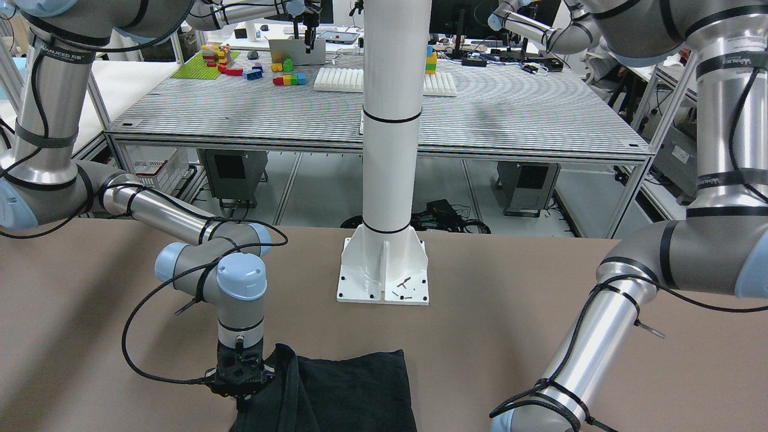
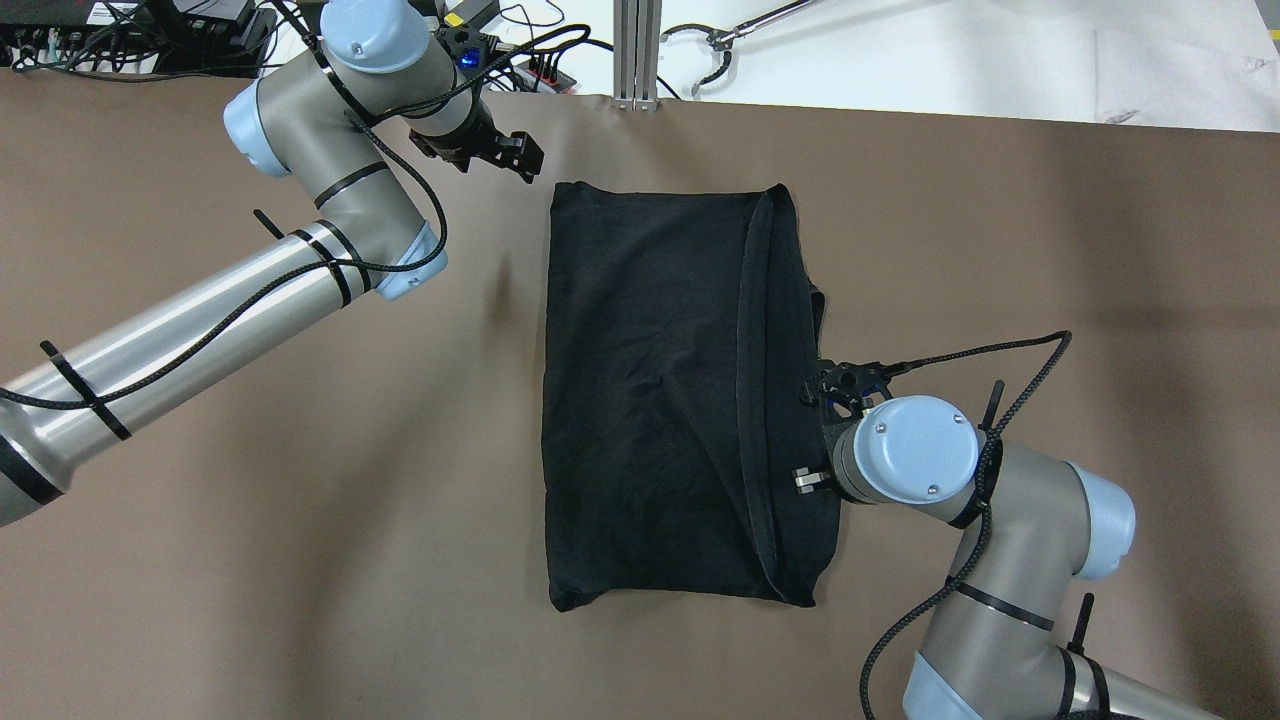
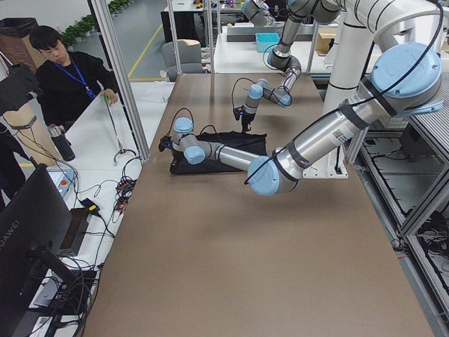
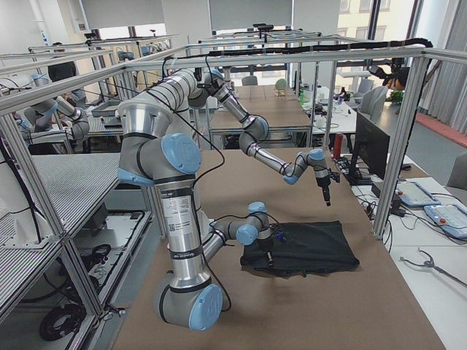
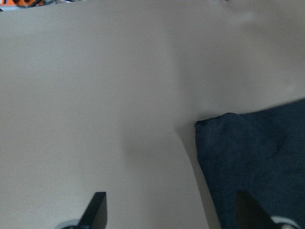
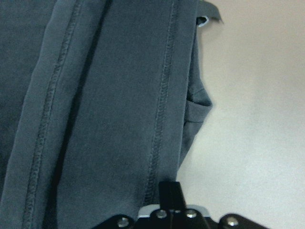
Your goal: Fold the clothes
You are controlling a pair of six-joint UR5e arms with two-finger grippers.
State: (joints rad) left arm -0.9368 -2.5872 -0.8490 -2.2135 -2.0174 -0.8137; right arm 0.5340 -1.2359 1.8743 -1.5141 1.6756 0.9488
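The black garment [image 2: 650, 400] lies folded in a rectangle in the middle of the brown table, a hemmed flap laid along its right side. It also shows in the front view [image 1: 354, 390]. My right gripper [image 1: 242, 401] points down at the garment's right edge. In the right wrist view [image 6: 169, 191] its fingers are together on the hemmed fabric [image 6: 109, 95]. My left gripper [image 2: 525, 158] hovers just off the garment's far left corner. In the left wrist view [image 5: 171, 210] it is open and empty, with the corner [image 5: 257, 162] beside it.
The white column's base plate [image 1: 384, 270] stands on the table behind the garment. A white bench with a grabber tool [image 2: 715, 50] lies past the table's far edge. An operator [image 3: 70, 77] sits beyond that edge.
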